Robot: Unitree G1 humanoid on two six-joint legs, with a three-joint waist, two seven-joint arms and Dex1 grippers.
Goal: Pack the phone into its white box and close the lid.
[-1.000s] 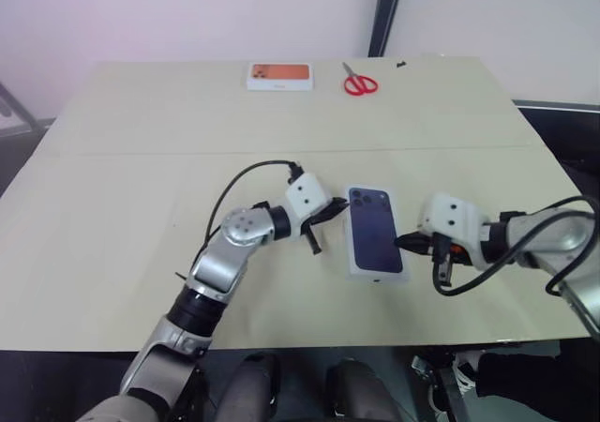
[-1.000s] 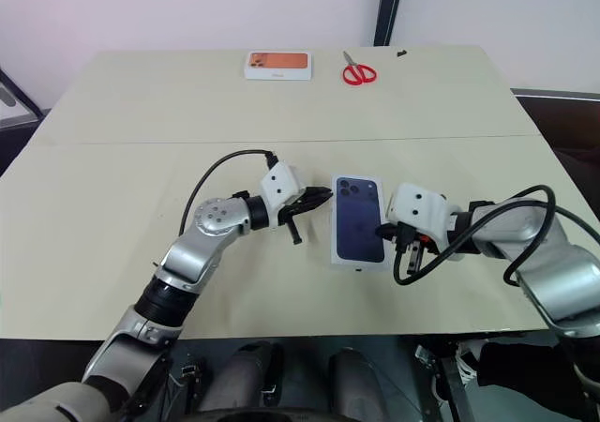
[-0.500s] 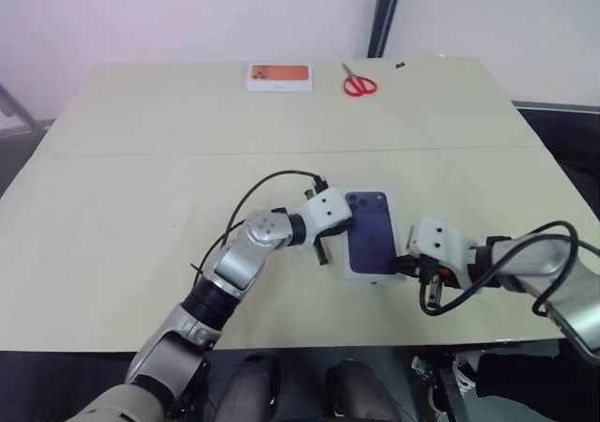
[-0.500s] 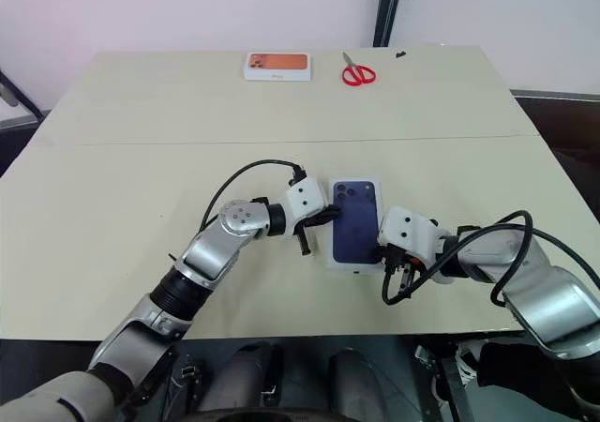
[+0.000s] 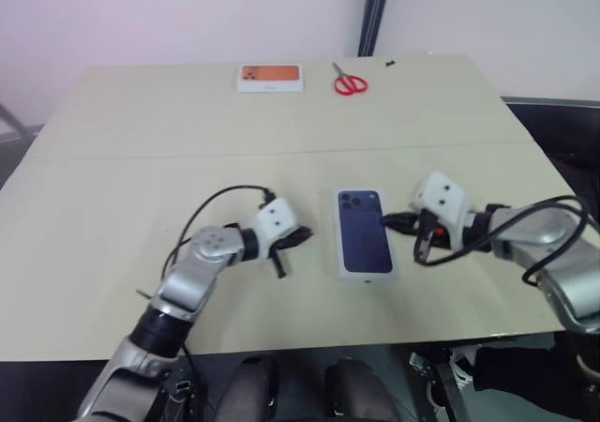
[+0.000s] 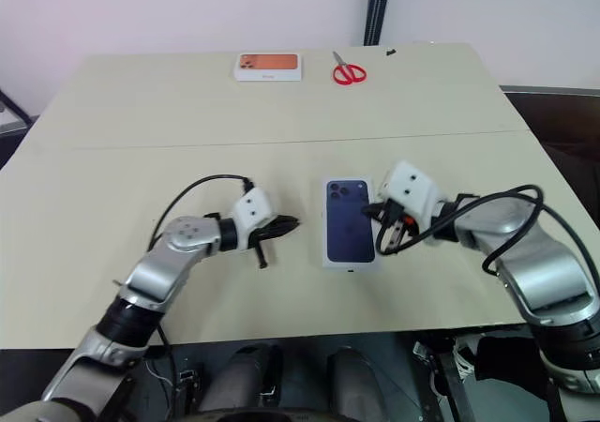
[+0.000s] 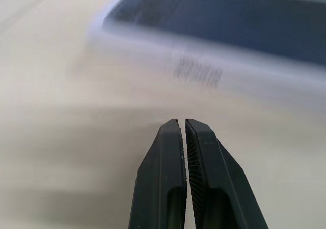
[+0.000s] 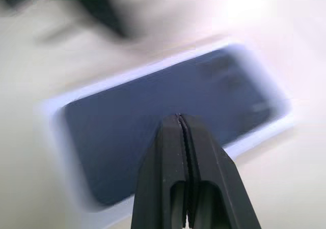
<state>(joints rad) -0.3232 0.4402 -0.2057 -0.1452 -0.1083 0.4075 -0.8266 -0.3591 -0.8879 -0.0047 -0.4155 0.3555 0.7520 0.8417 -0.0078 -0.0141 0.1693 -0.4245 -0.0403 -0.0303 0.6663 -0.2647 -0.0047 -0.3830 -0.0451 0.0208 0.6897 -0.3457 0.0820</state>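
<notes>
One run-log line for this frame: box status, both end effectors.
box: closed, lid on, flat on table | left end effector: shut, empty, apart from box | right end effector: shut, empty, at box edge

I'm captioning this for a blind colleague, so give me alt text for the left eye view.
A closed white box with a dark blue phone printed on its lid lies on a tan table, between the robot's two shut hands: the left hand apart from it, the right hand at its edge. At the far edge sit red scissors and a white box with an orange picture.
</notes>
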